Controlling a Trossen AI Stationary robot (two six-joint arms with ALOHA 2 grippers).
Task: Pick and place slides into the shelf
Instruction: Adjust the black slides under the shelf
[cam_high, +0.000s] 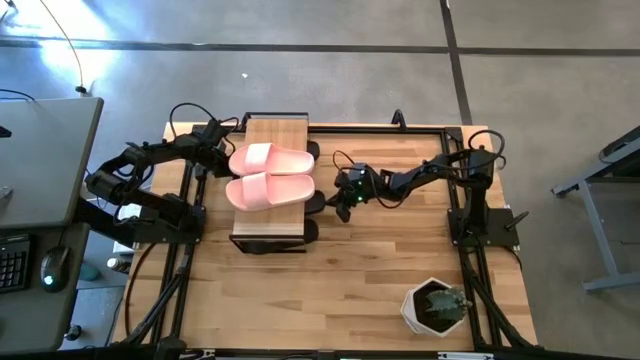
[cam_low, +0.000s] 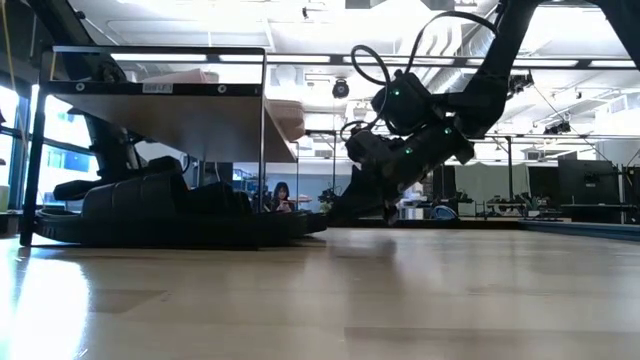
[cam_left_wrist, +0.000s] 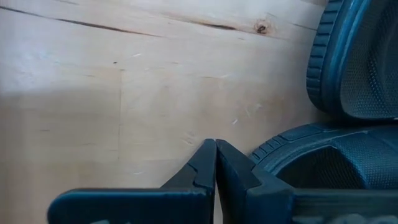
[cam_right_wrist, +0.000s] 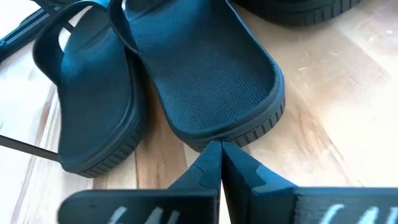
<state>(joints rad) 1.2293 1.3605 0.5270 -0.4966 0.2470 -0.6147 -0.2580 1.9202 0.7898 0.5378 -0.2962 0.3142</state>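
The shelf (cam_high: 275, 128) stands left of the table's middle, and the pale pink pair (cam_high: 270, 175) lies on its plank top. Black slides lie on the table under it (cam_low: 150, 200), their ends poking out on the right (cam_high: 316, 202). My right gripper (cam_high: 343, 207) is shut and low at the shelf's right side. In its wrist view, two black slides (cam_right_wrist: 211, 68) (cam_right_wrist: 93, 106) lie side by side ahead of it. My left gripper (cam_left_wrist: 216, 146) is shut, low at the shelf's left side, beside two more black slides (cam_left_wrist: 354, 62) (cam_left_wrist: 311, 162). My right gripper's shut fingertips (cam_right_wrist: 208, 155) meet the rounded end rim (cam_right_wrist: 214, 135) of one black slide. They come slanting down from the table's right and lie along the slide's length. The slide lies flat on the table. My left gripper stands close beside a black slide's rim (cam_left_wrist: 267, 152); whether it touches cannot be told.
A white hexagonal pot with a plant (cam_high: 435, 305) stands near the table's near right corner. Bare wood (cam_high: 330, 290) stretches between it and the shelf. The arm bases stand at the left and right edges. A person (cam_low: 280, 195) sits far off in the room.
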